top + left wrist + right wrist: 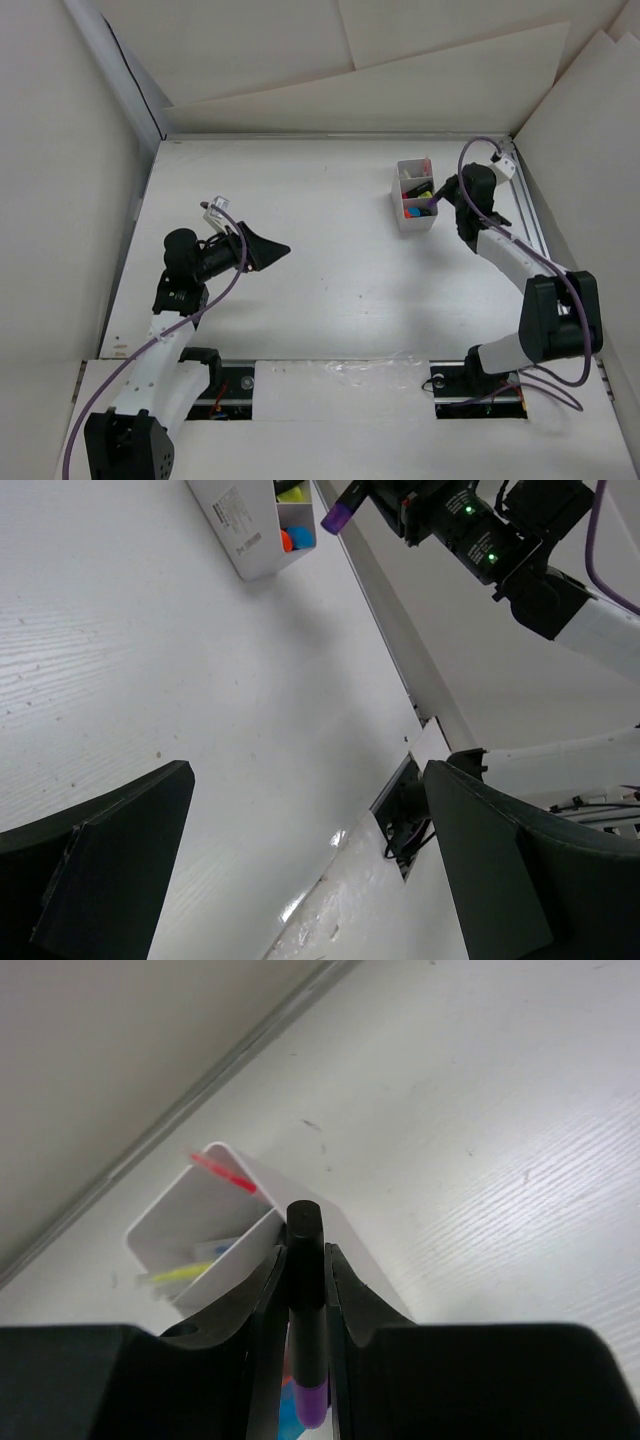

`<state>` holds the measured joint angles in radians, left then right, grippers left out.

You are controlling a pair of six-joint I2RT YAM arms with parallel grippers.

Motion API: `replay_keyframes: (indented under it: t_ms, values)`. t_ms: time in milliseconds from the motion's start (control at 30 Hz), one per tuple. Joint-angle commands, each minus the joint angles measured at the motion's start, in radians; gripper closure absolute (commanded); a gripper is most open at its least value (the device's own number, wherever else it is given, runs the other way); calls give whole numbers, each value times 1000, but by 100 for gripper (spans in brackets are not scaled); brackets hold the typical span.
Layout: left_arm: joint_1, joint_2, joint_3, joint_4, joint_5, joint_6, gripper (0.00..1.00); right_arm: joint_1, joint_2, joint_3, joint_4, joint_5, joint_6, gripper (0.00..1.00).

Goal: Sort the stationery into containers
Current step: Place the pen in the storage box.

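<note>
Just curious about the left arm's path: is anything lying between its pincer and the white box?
No. The overhead view shows only bare table between the left pincer and the box; the left wrist view agrees.

Left arm (150,365) and right arm (505,250): white link shells, black joint housings, black bases. Purple cable (596,525) runs along each. Jaws black, wedge-shaped. Two green LEDs (490,556) on right wrist housing.
</note>
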<state>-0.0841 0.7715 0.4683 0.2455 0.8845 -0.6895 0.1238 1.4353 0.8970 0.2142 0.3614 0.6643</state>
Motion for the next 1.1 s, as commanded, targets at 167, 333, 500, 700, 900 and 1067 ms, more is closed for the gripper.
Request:
replay_keyframes:
  t_ms: [167,333,500,700,900,1067]
  values:
    - [-6,17,10,90,-21,-15,0,7,74,88,-9,145,-46,100]
    - [-6,26,10,90,-54,-15,0,45,102,103,-35,191,-64,100]
    - [-6,35,10,90,-91,-24,0,103,143,149,-73,282,-84,100]
    - [-6,45,-9,101,-128,-24,0,166,192,201,-148,402,-106,100]
    - [-6,45,-10,101,-147,-24,0,177,223,210,-205,494,-74,100]
    - [-6,45,-20,112,-147,-15,0,177,244,243,-232,547,-74,100]
